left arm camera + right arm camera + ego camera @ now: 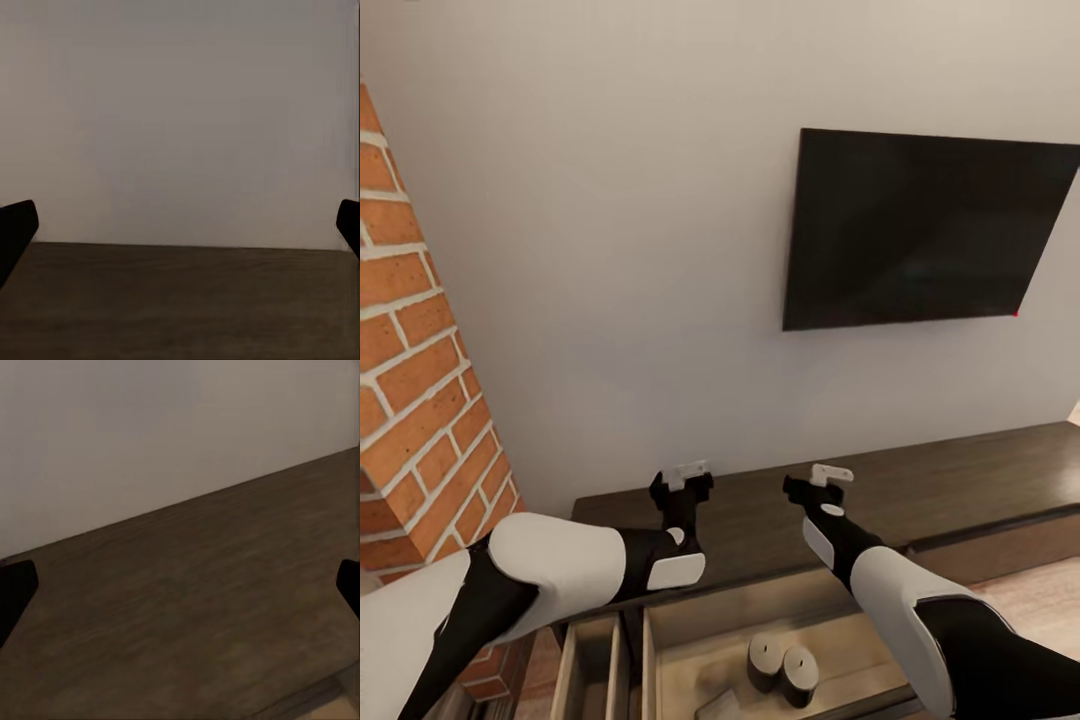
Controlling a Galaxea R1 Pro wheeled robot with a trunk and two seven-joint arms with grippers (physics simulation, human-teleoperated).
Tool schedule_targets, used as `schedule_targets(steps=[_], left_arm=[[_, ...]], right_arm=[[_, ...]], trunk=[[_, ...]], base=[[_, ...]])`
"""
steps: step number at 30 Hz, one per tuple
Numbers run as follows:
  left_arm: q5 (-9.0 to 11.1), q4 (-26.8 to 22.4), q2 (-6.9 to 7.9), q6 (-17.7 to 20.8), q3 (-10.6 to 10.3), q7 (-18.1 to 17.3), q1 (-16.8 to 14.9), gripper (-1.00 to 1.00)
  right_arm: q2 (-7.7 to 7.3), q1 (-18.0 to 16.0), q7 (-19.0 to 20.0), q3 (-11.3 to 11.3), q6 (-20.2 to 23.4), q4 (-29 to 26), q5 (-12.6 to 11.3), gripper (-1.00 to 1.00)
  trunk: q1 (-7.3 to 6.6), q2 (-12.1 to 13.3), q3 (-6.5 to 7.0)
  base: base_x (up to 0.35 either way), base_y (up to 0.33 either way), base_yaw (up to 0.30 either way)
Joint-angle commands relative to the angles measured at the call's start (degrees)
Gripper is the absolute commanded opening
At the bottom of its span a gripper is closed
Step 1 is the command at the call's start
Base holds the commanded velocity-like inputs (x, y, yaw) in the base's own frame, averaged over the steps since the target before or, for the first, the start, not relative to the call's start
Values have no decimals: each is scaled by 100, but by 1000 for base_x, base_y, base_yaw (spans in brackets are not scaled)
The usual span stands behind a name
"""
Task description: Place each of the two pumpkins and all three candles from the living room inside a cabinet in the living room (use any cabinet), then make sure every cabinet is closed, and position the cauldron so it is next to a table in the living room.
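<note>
Two candles [782,668] stand side by side, touching or nearly so, in the open drawer [690,640] of the cabinet [920,490], toward its front. They look short, stout and stiff, prob. light and not fragile; the round sides may be a bit slippery, so a hold across the middle of the body, fingers on opposite sides, seems best. A pale flat thing lies at the drawer's front edge, too cut off to name. To the left is a narrower compartment [588,660]; I see nothing in it, but the view there is poor.

The left gripper [682,482] and right gripper [817,484] both hover over the cabinet top, near the wall [610,250], well above the drawer. In each wrist view the two dark fingertips sit at opposite edges w/ only wood and wall between, so both pincers stand wide apart and hold nothing.

The drawer is handle-less, so closing it prob. needs a flat push on its front. The TV [920,230] hangs above; the brick fireplace [410,380] is at the left.
</note>
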Motion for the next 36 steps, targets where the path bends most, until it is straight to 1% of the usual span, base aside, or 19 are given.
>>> schedule_targets(steps=[1, 2, 5, 9, 18, 19, 21, 36], left_arm=[[6, -14, -13, -64, -79, 46, -12, 100], [5, -19, -24, -139, -133, 66, -11, 100], [5, -24, -32, -223, -196, 91, -11, 100], [12, -27, -35, -274, -231, 105, -11, 100], [14, -25, -28, -294, -240, 119, -13, 100], [14, -29, -27, -337, -244, 227, -11, 100], [14, -29, -27, -347, -246, 238, -11, 100], [14, -29, -36, -356, -249, 250, -11, 100]], right_arm=[[13, -5, -13, 29, -88, 37, -54, 100], [31, -5, -12, 29, -203, 89, -48, 100], [55, -5, -13, 29, -379, 154, -42, 100], [68, -5, -11, 30, -486, 198, -38, 100], [64, -5, -7, 23, -523, 210, -38, 100], [63, -5, -7, 26, -523, 210, -38, 100], [63, -5, -7, 28, -523, 210, -38, 100], [54, -5, -7, 28, -526, 210, -30, 100]], trunk=[[-23, 38, 12], [-45, 78, 30], [-111, 199, 84], [-199, 359, 156], [-396, 720, 317], [-418, 760, 335], [-462, 840, 371], [-792, 1442, 641]], base=[[0, 0, 0], [0, 0, 0], [0, 0, 0], [0, 0, 0], [0, 0, 0], [0, 0, 0], [0, 0, 0], [0, 0, 0]])
